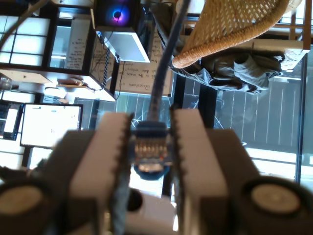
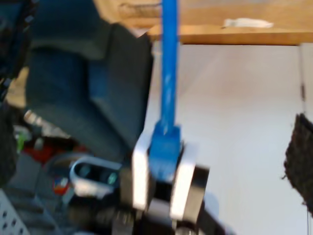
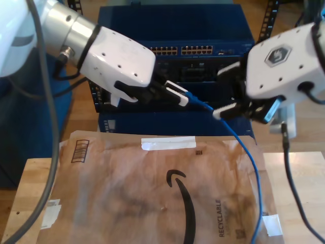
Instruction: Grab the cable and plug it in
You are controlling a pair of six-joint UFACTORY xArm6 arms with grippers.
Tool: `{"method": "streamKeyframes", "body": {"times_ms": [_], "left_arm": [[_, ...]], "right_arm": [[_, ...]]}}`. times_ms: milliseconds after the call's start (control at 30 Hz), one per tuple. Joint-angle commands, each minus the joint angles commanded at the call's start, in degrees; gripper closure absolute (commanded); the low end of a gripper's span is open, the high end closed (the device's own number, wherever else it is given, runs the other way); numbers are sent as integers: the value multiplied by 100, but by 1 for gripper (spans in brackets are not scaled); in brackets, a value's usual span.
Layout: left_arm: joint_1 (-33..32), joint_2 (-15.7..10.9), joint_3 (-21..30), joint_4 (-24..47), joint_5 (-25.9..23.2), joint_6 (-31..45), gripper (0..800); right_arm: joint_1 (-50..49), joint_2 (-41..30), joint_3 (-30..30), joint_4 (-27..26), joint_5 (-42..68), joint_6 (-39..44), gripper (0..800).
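Bright-blue cable [image 3: 247, 150], white hands

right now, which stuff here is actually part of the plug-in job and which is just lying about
Part of the job:
- thin bright-blue ethernet cable
- my first claw, shut on its plug
- my second claw, shut on the cable
- dark blue network switch, likely the target

Lying about:
- brown paper mailer
- light wooden table
- woven wicker chair

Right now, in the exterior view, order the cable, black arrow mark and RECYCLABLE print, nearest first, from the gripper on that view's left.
1. cable, held in the fingers of that gripper.
2. black arrow mark, below it, mid-view.
3. RECYCLABLE print, toward the view's lower right.
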Motion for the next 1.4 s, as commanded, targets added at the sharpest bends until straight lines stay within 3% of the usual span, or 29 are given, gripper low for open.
{"method": "streamKeyframes", "body": {"times_ms": [167,400,833,1067,1233,1400], "left_arm": [[571,519,-404,-510,870,-554,797],[879,774,-440,-747,1231,-703,797],[888,782,-440,-1292,1934,-721,797],[879,914,-431,-1345,2154,-844,797],[897,976,-440,-1363,2286,-844,797],[1020,1090,-448,-1802,2611,-976,797]], "right_arm": [[316,-18,-721,-26,9,-378,8],[422,-202,-756,-44,18,-888,4],[545,-905,-202,0,-132,-1811,8],[712,-1020,167,0,-1046,-2224,9],[1495,-1020,396,0,-1793,-2479,28],[1618,-1020,484,0,-2031,-2593,38]]}}
